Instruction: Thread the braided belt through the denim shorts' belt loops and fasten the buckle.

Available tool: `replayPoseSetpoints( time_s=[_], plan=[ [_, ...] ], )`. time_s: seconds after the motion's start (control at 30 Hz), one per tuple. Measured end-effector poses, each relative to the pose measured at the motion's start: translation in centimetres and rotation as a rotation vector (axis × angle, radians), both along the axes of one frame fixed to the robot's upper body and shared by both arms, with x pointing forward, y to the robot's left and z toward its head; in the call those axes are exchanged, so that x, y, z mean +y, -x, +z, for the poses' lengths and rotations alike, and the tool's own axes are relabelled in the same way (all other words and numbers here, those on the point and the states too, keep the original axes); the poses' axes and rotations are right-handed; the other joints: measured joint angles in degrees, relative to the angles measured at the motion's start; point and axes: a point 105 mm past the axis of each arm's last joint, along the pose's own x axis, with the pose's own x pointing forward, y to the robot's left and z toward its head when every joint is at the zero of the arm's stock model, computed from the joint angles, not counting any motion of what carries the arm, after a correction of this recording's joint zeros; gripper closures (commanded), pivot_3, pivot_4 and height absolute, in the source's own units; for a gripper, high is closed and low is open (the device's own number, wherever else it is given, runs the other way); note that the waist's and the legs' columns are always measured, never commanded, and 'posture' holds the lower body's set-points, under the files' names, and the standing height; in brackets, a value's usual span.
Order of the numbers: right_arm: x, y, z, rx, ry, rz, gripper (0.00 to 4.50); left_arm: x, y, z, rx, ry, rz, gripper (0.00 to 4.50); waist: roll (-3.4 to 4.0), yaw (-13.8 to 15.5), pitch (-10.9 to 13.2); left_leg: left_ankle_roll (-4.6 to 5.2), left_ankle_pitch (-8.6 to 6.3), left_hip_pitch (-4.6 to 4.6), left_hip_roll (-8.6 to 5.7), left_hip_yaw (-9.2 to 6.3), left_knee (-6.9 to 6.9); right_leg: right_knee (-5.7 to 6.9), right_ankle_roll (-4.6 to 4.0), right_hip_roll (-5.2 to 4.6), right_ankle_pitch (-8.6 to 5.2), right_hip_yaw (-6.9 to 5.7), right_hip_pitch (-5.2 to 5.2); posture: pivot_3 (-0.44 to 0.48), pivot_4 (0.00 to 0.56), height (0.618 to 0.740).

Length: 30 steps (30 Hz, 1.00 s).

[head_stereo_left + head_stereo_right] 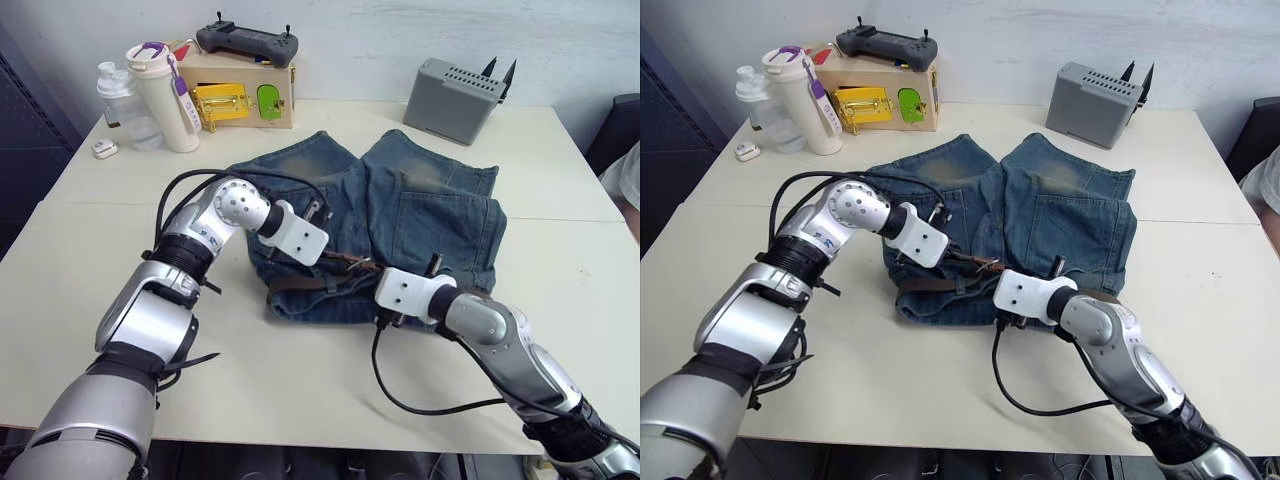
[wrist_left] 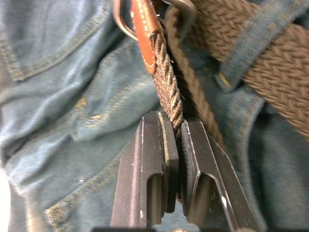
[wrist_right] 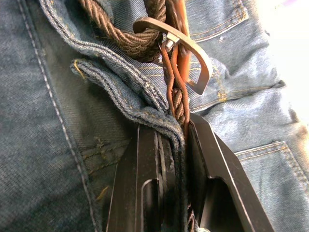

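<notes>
The denim shorts (image 1: pixel 430 210) lie flat mid-table, waistband toward me. The braided belt (image 1: pixel 300 284) runs along that waistband and passes under a belt loop (image 2: pixel 251 43). My left gripper (image 2: pixel 176 123) is shut on the woven strap just below its tan leather piece (image 2: pixel 142 29). The metal buckle (image 3: pixel 193 53) sits right beyond the fingertips of my right gripper (image 3: pixel 174 130), which is shut on the belt together with a fold of the waistband. From the head views, both grippers (image 1: pixel 333 260) (image 1: pixel 374 272) meet over the middle of the waistband, a few centimetres apart.
A grey box (image 1: pixel 455 95) stands at the back right. At the back left are a wooden latch box (image 1: pixel 240 100) with a controller (image 1: pixel 247 42) on top, a white bottle (image 1: pixel 165 95), a clear bottle (image 1: pixel 125 105) and a small white item (image 1: pixel 103 148). A person's sleeve (image 1: pixel 625 175) shows at the right edge.
</notes>
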Motion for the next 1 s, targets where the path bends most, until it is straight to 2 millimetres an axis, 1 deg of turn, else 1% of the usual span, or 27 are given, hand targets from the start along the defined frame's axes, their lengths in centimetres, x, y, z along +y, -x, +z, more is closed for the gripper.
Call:
replayPoseSetpoints(
  time_s=[0.03,0.1,0.2,0.43,0.6,0.67,0.7,0.77,0.8,0.83,0.87,0.9,0.93,1.0],
  plan=[
    [0.1,0.0,0.0,0.001,0.0,0.002,4.43,-0.6,0.1,-0.1,0.01,0.009,-0.007,4.5,0.0,0.0,0.0,0.0,0.0,0.0,0.0,0.0,0.01,0.0,0.0,0.0,0.0,0.0,0.0,0.0,0.15,0.736],
    [0.2,0.1,-0.1,0.002,0.002,0.005,4.43,-0.9,0.1,-0.1,0.02,0.016,-0.003,4.5,0.0,0.0,0.0,0.0,0.0,-0.01,0.0,0.0,0.02,0.01,0.0,0.0,0.0,0.0,0.0,0.0,0.15,0.736],
    [0.4,0.1,-0.2,0.004,0.004,0.008,4.43,-2.2,0.5,-0.4,0.036,0.033,-0.021,4.5,0.0,-0.1,0.0,-0.01,0.01,0.0,0.01,0.0,0.02,0.03,0.0,0.02,0.0,0.01,0.0,0.0,0.15,0.736],
    [0.4,0.2,-0.5,0.025,0.015,0.016,4.43,-3.1,0.6,-1.1,0.115,0.068,0.039,4.5,0.0,0.0,0.0,-0.02,0.01,0.0,0.02,0.01,0.06,0.05,0.0,0.03,0.0,0.02,0.0,0.0,0.15,0.736],
    [0.5,0.3,-0.7,0.041,0.01,0.016,4.43,-4.2,0.7,-1.1,0.135,0.088,0.052,4.5,0.0,0.0,0.0,-0.02,0.01,0.0,0.02,0.01,0.07,0.06,0.0,0.03,0.0,0.02,0.0,0.0,0.15,0.736],
    [0.4,0.4,-0.9,0.064,-0.008,0.01,3.42,-4.3,0.7,-1.2,0.146,0.089,0.06,4.5,0.0,0.0,0.0,-0.02,0.01,0.0,0.02,0.01,0.07,0.07,0.0,0.04,0.0,0.02,-0.01,0.0,0.15,0.736],
    [0.3,0.5,-1.1,0.085,-0.023,0.008,3.05,-4.3,0.8,-1.3,0.152,0.091,0.062,4.5,0.0,0.0,0.0,-0.02,0.01,0.0,0.02,0.01,0.07,0.07,0.0,0.04,0.0,0.02,0.0,0.0,0.15,0.736],
    [0.2,0.7,-1.6,0.123,-0.035,0.012,2.14,-4.6,0.9,-1.5,0.158,0.093,0.059,4.5,0.0,0.0,0.0,-0.02,0.01,0.0,0.02,0.01,0.08,0.07,0.0,0.03,0.0,0.02,0.0,0.0,0.15,0.736],
    [0.1,0.9,-1.6,0.137,-0.05,0.015,1.73,-4.7,0.9,-1.5,0.161,0.095,0.061,4.5,0.0,0.1,0.0,-0.01,0.0,-0.01,0.02,0.01,0.13,0.08,0.0,0.03,0.0,0.02,0.0,0.0,0.15,0.736],
    [0.1,1.1,-1.5,0.155,-0.075,0.018,1.19,-4.7,0.9,-1.5,0.161,0.097,0.063,4.5,0.0,0.2,0.0,0.0,0.0,0.0,0.02,-0.01,0.14,0.07,0.0,0.03,0.0,0.01,0.04,0.0,0.15,0.736],
    [0.0,1.2,-1.5,0.177,-0.095,0.019,0.84,-4.7,0.8,-1.5,0.161,0.098,0.065,4.5,0.0,0.2,0.0,0.0,0.0,0.0,0.02,-0.02,0.15,0.07,0.0,0.03,0.0,0.01,0.06,0.0,0.15,0.736],
    [-0.2,1.5,-1.5,0.212,-0.129,0.017,0.37,-4.7,0.8,-1.5,0.162,0.098,0.066,4.5,0.0,0.3,0.0,0.0,0.0,0.0,0.02,-0.02,0.16,0.07,0.0,0.03,0.0,0.01,0.05,0.0,0.15,0.736],
    [-0.3,1.7,-1.4,0.25,-0.167,0.014,0.03,-4.7,0.8,-1.5,0.164,0.098,0.068,4.5,0.0,0.3,0.0,0.0,0.0,0.0,0.02,-0.03,0.16,0.08,0.0,0.03,0.0,0.01,0.06,0.0,0.15,0.736],
    [-0.8,2.1,-1.2,0.324,-0.242,0.003,0.03,-4.6,0.8,-1.5,0.166,0.096,0.069,4.5,0.0,0.3,0.0,0.01,-0.01,0.0,0.02,-0.02,0.16,0.09,0.0,0.03,0.0,0.01,0.06,0.0,0.15,0.736]
  ],
)
